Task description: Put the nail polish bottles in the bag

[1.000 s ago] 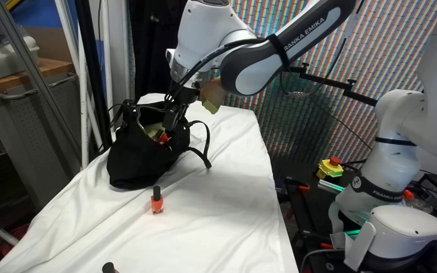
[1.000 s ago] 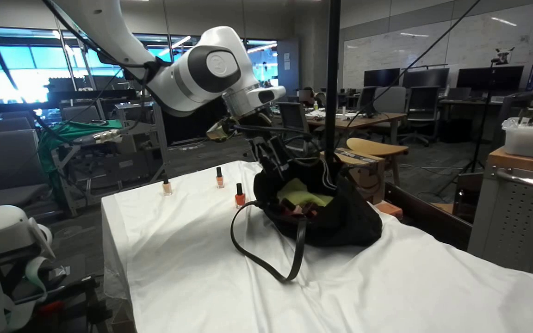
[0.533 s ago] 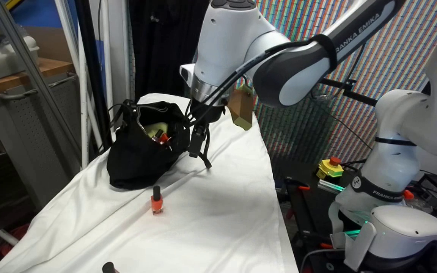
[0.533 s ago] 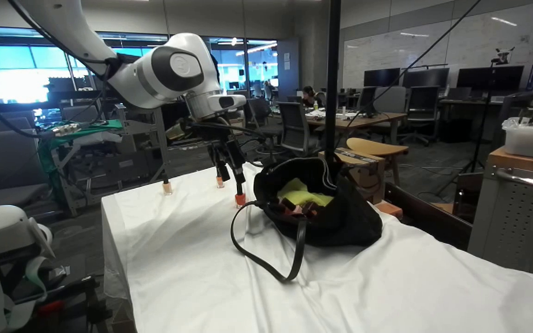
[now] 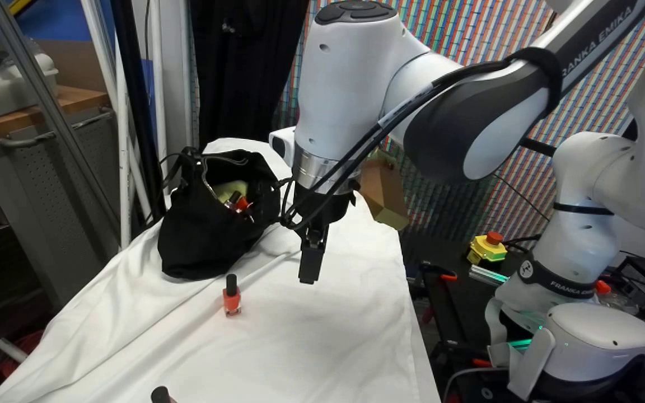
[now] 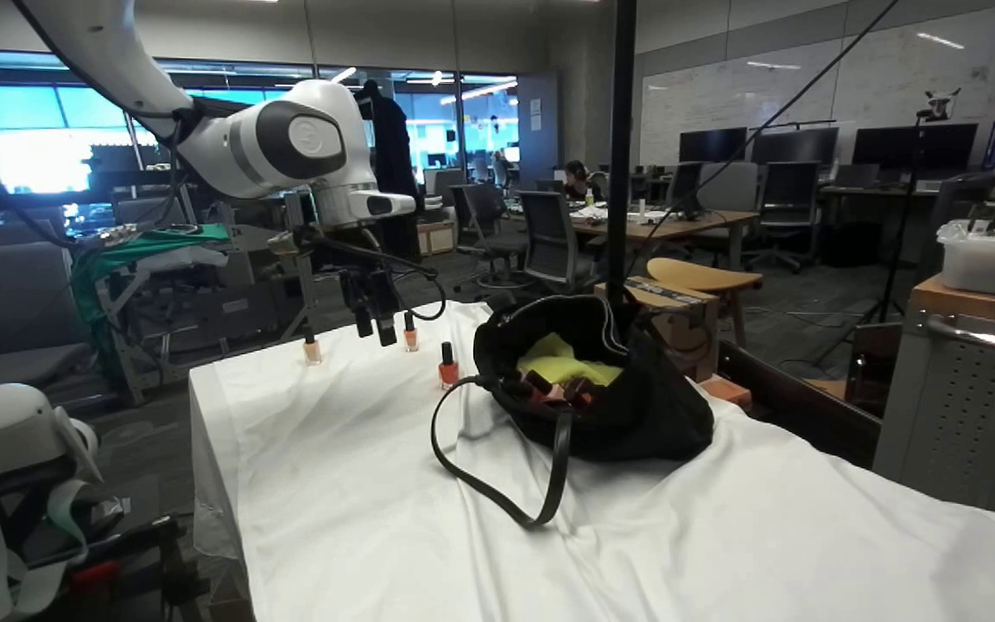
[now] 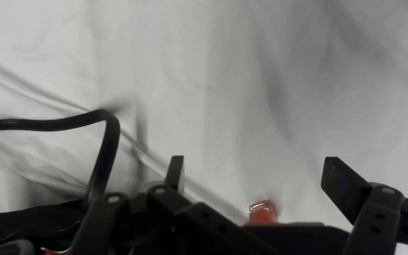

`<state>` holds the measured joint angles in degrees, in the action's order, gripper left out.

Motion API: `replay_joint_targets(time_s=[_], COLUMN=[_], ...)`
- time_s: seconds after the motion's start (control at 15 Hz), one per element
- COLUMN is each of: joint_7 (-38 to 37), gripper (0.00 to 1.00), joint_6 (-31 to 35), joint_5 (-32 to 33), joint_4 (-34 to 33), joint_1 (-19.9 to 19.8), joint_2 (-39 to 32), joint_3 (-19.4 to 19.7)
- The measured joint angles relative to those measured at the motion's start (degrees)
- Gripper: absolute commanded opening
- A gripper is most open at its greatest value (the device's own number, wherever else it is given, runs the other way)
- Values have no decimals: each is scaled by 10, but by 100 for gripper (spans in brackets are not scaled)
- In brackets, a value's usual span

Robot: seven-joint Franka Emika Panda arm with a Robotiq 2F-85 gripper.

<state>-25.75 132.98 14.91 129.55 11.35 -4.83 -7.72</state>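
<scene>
Well, in an exterior view your hand (image 5: pixel 309 276) hangs above the white-draped bench (image 5: pixel 328 347), apart from the black bag (image 5: pixel 205 246), which holds several nail polish bottles (image 5: pixel 242 204); a red bottle (image 5: pixel 232 300) stands upright near it. In an exterior view that red bottle shares the bench with an orange bottle (image 6: pixel 411 338) and a pale bottle (image 6: pixel 313 352), both farther from the bag. In the wrist view your fingers (image 7: pixel 344 187) are spread wide, gripping nothing, and the red bottle peeks out low, partly hidden. I'd judge this the approach to the next pick: centre over one bottle, come straight down, then pinch and lift
</scene>
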Motion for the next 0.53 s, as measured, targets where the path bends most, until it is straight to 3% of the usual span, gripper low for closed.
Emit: replay_joint_targets(time_s=[0.53], joint_7=[6], gripper=[100], joint_6=[-1], joint_5=[-108], joint_4=[-57], joint_1=[3], joint_2=[-60], joint_3=[-8])
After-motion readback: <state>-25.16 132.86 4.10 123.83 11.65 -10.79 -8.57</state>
